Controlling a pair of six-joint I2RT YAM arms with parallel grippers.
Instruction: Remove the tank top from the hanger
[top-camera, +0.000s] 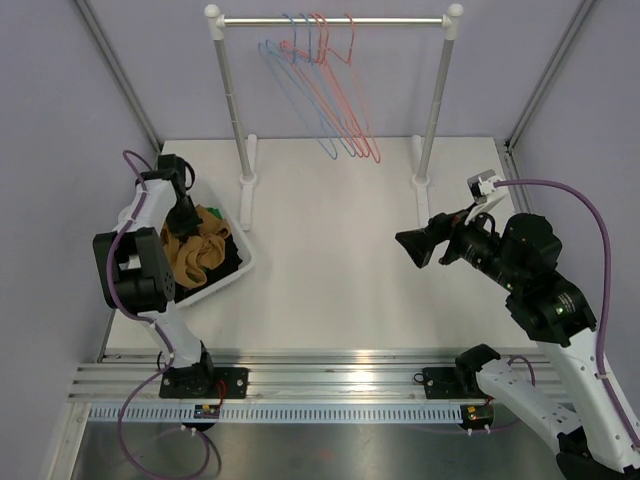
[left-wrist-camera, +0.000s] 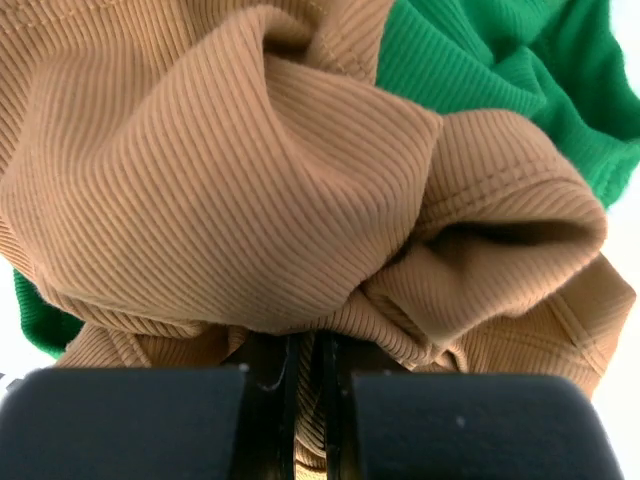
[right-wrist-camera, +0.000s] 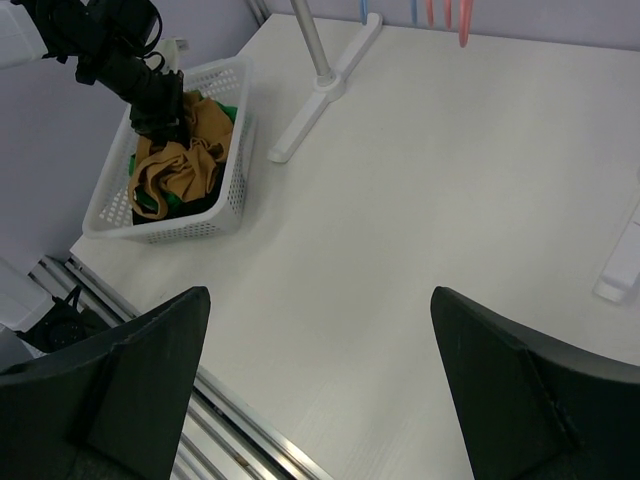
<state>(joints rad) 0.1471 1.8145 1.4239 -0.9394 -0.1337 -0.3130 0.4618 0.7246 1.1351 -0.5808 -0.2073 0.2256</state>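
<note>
Tank top (left-wrist-camera: 250, 180) off the hangers (top-camera: 330, 90), bunched in the basket (top-camera: 240, 262); release step in hand.
Left gripper (left-wrist-camera: 305, 350) reaches down into the basket, fingers closed on a fold of the tan ribbed cloth, which bulges just ahead of the tips. A green garment (left-wrist-camera: 480, 60) lies beyond and beneath it. Right gripper (right-wrist-camera: 315, 300) hangs over bare surface (right-wrist-camera: 420, 200), fingers spread wide and holding nothing, the basket well ahead and to their left. Judgement: removal looks done. Next move calls for the left fingers to part and lift straight up without dragging cloth. Tank top is crumpled, so no true heading can be read. The heap runs roughly along the basket's length, with a strap loop trailing at the end away from the left fingers.
</note>
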